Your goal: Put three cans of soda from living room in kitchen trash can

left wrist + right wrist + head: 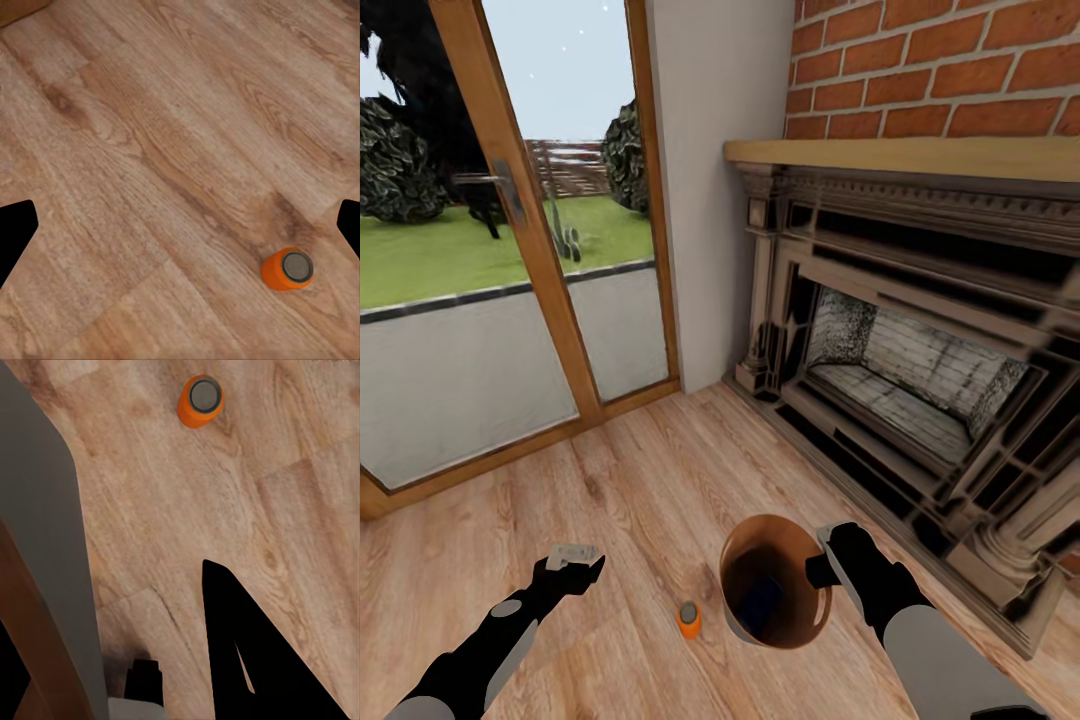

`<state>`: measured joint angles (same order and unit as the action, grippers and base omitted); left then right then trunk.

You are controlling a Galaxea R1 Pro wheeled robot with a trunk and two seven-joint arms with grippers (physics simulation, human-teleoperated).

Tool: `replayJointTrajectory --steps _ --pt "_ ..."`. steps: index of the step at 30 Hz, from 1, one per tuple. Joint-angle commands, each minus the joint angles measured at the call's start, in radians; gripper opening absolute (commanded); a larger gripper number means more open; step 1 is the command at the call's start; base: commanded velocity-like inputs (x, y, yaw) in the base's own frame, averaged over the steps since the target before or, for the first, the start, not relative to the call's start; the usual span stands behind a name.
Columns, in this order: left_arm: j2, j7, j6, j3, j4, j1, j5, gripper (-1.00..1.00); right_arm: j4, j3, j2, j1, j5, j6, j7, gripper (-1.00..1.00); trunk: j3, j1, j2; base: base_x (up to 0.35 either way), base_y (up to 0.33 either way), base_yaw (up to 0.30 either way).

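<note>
1. I see my left gripper hanging over bare wood floor with its jaws spread wide and nothing between them; in the left wrist view the two black fingertips sit at opposite edges of the picture.
2. One can of soda stands upright on the floor, off to the inner side of my left gripper and a little nearer to me, apart from both fingers. It also shows from above in the left wrist view and the right wrist view, orange with a dark grey top.
3. The can stands just beside the trash can, between it and my left gripper; I see nothing in the way between that gripper and the can.
4. My right gripper is clamped on the trash can's rim on the side away from the can, with the grey wall and brown inner face close against the right wrist camera.
5. Inside the bin I see a dark shape low on the brown wall; I cannot tell what it is.
6. Beyond my right gripper stands the fireplace, a dark carved surround under a wooden mantel and red brick.
7. Beyond my left gripper are wood-framed glass doors, with lawn and bushes outside.
</note>
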<state>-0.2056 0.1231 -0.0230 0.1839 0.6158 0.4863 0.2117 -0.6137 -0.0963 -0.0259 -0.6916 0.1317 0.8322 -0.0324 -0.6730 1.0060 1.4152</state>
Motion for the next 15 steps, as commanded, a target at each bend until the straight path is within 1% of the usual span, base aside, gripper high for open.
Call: replayJointTrajectory --steps 1,8,15 --pt "0.0 0.0 0.0 0.0 0.0 0.0 0.0 1.0 0.0 0.001 0.0 0.0 -0.018 -0.001 -0.003 -1.0 0.003 -0.004 -0.007 0.0 0.0 0.0" --pt "0.0 0.0 0.0 -0.001 -0.029 0.0 0.0 1.0 -0.001 0.005 0.002 0.0 -0.018 -0.001 -0.004 -1.0 0.025 -0.031 -0.056 0.0 0.0 0.0" --pt "0.0 0.001 0.0 -0.001 -0.035 0.0 0.0 1.0 -0.001 0.006 0.003 0.0 -0.018 -0.001 -0.004 -1.0 0.047 -0.058 -0.105 0.0 0.0 0.0"
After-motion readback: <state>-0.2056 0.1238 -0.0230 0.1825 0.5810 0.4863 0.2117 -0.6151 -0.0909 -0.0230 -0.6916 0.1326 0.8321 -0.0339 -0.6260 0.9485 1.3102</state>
